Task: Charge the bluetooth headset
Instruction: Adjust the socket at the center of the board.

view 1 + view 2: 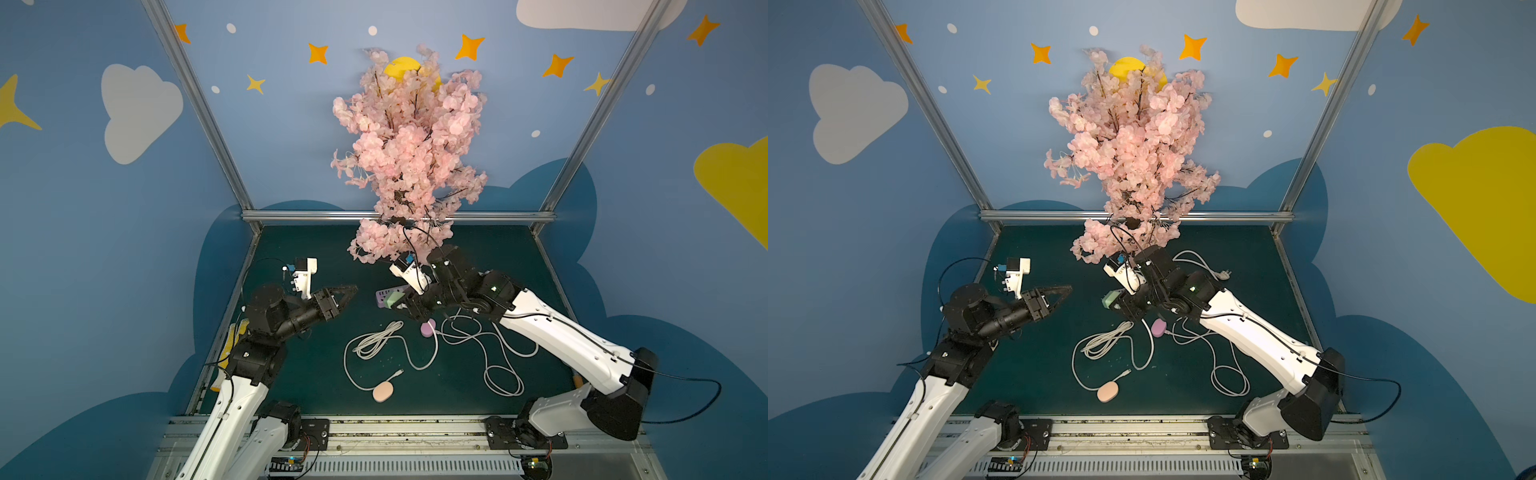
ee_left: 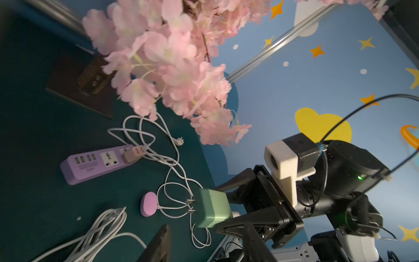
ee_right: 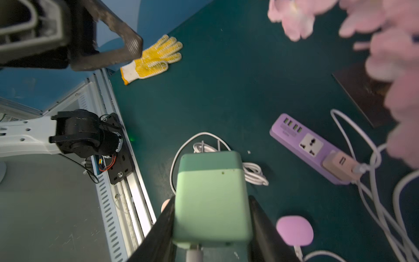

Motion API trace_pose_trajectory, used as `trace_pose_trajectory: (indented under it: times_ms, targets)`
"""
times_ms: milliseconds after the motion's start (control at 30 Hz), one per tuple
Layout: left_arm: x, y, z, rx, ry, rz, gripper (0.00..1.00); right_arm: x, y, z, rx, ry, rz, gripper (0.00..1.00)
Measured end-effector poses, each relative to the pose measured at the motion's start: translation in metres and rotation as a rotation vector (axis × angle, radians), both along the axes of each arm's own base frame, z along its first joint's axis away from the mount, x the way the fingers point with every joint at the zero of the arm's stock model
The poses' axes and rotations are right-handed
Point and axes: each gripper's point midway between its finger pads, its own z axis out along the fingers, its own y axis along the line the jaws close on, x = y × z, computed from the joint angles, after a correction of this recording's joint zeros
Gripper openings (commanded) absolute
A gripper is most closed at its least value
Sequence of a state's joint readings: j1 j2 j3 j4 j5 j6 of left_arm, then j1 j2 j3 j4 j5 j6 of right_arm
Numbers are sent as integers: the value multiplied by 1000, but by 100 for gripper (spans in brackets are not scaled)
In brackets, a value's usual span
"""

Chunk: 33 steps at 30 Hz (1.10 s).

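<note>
A purple oval headset case [image 1: 428,329] [image 2: 148,204] lies mid-table with a white cable plugged into it. Just above and beyond it, my right gripper [image 1: 395,301] [image 3: 210,202] is shut on a green charger block [image 3: 213,195] [image 2: 212,208]. The block's two prongs point toward the left arm, and a white cable enters its back. Past the charger lies a purple power strip [image 2: 95,163] [image 3: 313,145] with a peach adapter [image 3: 340,164] plugged into its far end. My left gripper [image 1: 351,291] [image 2: 206,240] hovers open and empty to the left of the charger.
A peach oval case [image 1: 383,392] with a loose cable end lies near the front. A coiled white cable [image 1: 376,338] and loose loops [image 1: 498,374] cover the middle. The pink blossom tree [image 1: 411,158] overhangs the back on a dark base [image 2: 79,90]. A yellow glove [image 3: 154,59] lies far left.
</note>
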State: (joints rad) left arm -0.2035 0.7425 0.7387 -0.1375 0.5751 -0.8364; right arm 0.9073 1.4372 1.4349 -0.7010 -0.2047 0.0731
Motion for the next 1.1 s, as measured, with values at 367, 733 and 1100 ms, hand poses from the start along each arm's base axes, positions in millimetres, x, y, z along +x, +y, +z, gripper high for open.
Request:
trace_pose_trajectory:
  times_ms: [367, 733, 1100]
  targets:
    - [10, -19, -63, 171, 80, 27, 62, 24, -18, -84, -332, 161, -199, 0]
    - [28, -42, -107, 365, 78, 46, 35, 63, -5, -110, -465, 224, -242, 0]
    - [61, -38, -152, 504, 114, 154, 28, 107, -11, -133, -448, 323, -323, 0]
